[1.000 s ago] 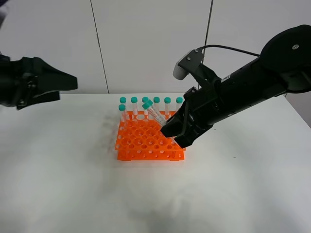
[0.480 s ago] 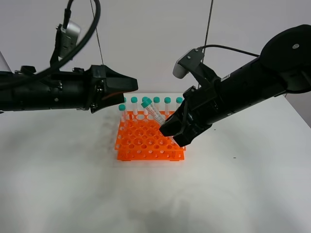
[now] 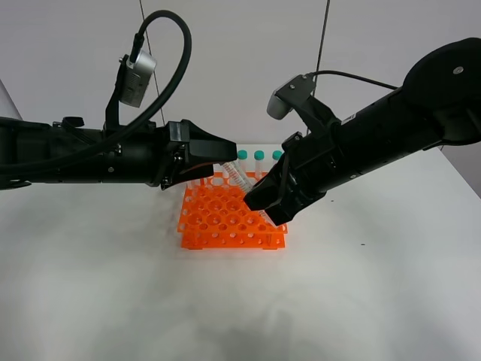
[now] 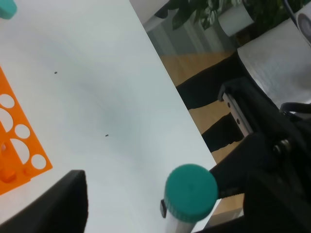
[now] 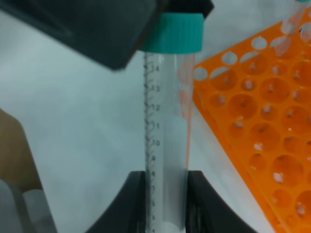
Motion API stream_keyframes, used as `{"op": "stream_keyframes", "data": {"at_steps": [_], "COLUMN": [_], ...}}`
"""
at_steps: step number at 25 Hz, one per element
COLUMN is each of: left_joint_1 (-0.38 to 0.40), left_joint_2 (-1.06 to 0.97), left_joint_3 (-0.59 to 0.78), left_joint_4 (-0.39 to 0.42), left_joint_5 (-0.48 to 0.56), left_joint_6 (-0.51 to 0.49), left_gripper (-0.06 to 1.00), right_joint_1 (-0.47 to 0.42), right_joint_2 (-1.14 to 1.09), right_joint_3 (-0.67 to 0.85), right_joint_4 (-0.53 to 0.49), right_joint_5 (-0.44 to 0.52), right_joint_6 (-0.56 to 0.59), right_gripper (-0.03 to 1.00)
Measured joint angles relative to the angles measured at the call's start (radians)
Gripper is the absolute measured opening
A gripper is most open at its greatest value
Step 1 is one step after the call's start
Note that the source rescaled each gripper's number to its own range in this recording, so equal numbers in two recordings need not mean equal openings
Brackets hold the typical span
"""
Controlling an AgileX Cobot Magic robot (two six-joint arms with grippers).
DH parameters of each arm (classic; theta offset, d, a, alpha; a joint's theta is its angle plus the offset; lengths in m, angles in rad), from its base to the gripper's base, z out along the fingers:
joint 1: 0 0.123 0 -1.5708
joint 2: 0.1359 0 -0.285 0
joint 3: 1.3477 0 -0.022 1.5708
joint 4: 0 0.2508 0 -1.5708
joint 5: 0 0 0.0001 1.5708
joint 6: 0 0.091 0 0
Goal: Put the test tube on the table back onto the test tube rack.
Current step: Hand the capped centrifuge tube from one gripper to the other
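I find the right gripper (image 3: 264, 204) clenched on the lower body of the tube (image 5: 167, 136), holding it clear of the table (image 3: 113, 301), with the orange rack (image 3: 225, 219) just below that gripper. The left gripper (image 3: 225, 154) stands released, jaws wide, with the green cap (image 4: 190, 191) between them; I cannot confirm contact. The tube is tilted, its long axis rising from the right gripper toward the left, cap uppermost, tip hidden. I judge it light, stiff and smooth, liable to pivot in a pinch; best taken just below the cap.
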Motion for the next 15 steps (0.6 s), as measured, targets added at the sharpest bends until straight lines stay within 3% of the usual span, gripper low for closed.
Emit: {"op": "stream_keyframes", "data": {"at_steps": [15], "left_joint_1": [0.0], "left_joint_2": [0.0], "left_joint_3": [0.0], "left_joint_4": [-0.003], "left_joint_5": [0.041], "left_joint_6": [0.001], "left_gripper": [0.94], "right_joint_1": [0.0], "right_joint_2": [0.0], "right_joint_3": [0.0], "right_joint_4": [0.028], "right_joint_5": [0.043], "right_joint_6": [-0.002], "right_gripper": [0.01]}}
